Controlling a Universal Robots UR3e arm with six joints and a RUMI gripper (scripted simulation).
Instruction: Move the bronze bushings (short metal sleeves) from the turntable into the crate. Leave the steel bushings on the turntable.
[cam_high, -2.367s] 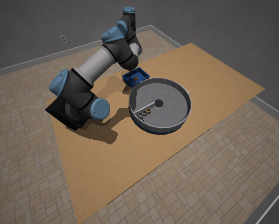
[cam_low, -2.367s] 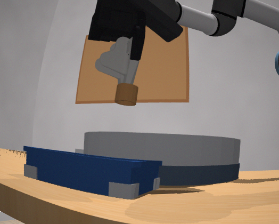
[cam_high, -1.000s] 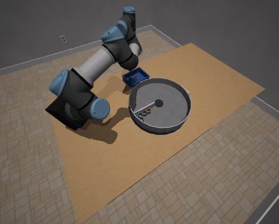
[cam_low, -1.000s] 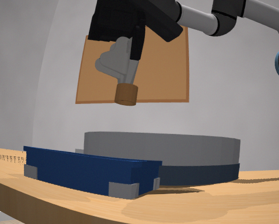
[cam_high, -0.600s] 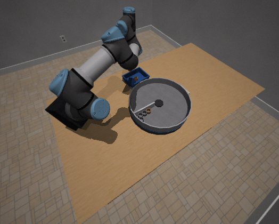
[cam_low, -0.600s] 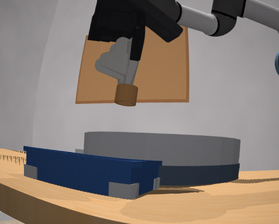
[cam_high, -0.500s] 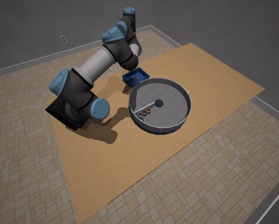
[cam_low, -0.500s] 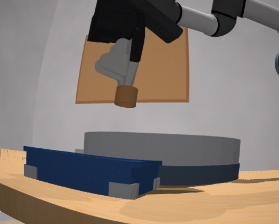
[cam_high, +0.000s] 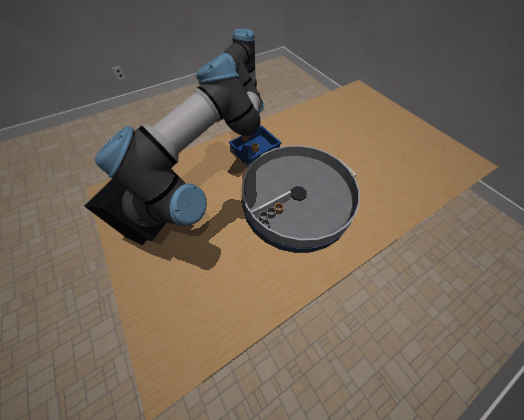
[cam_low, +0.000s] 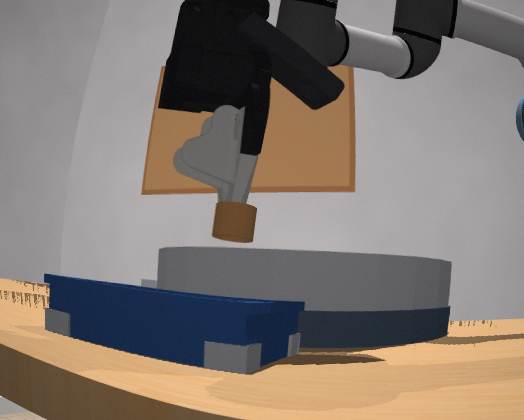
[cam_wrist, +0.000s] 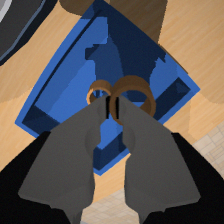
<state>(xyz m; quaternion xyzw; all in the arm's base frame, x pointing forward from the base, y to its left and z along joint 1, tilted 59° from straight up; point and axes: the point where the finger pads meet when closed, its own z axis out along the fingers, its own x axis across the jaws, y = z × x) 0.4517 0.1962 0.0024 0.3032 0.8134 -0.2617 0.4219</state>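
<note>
My gripper (cam_low: 233, 201) (cam_wrist: 113, 97) is shut on the wall of a bronze bushing (cam_low: 234, 223) (cam_wrist: 132, 80). It holds this bushing above the blue crate (cam_low: 150, 320) (cam_wrist: 70, 85) (cam_high: 270, 142); the fingers are hidden in the top view. A second bronze bushing (cam_high: 255, 149) (cam_wrist: 100, 83) is inside the crate. On the grey turntable (cam_high: 320, 175) (cam_low: 310, 280), another bronze bushing (cam_high: 279, 212) stands near three steel bushings beside the divider. The crate's inside is hidden in the exterior view.
The turntable's raised round wall (cam_high: 300, 239) stands close beside the crate. A pale divider (cam_high: 272, 201) runs from the dark hub (cam_high: 298, 193) to the wall. The arm (cam_high: 185, 122) reaches over from the left in the top view.
</note>
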